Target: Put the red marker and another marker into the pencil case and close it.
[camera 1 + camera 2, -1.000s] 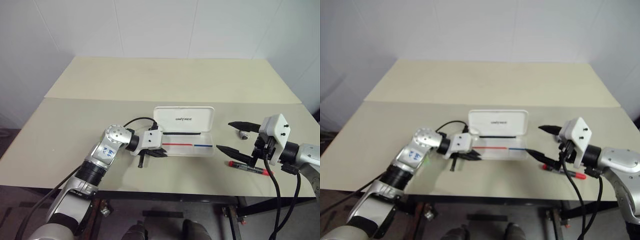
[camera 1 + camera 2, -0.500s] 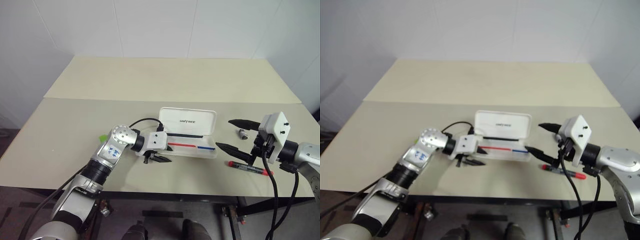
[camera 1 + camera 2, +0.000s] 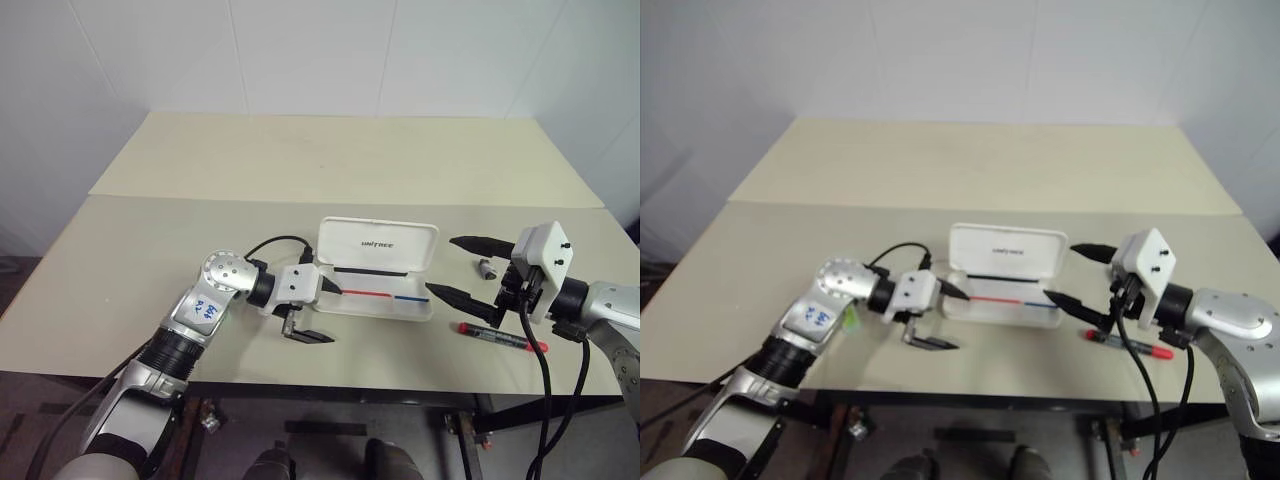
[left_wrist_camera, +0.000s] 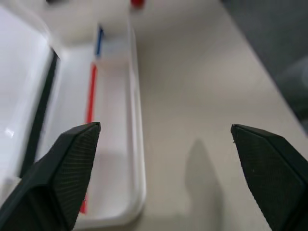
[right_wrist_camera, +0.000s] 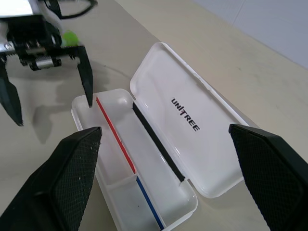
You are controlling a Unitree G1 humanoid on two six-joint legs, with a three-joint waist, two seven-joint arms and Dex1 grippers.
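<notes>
Beige table, open white case near the front edge, red marker toward the front right corner, small grey bit behind it, green highlighter front left.

Beige two-section table, white tiled wall, dark floor

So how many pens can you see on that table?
2. The red marker lies near the table's front edge, right of the open pencil case; a green highlighter peeks out behind the left arm, mostly hidden.
</notes>
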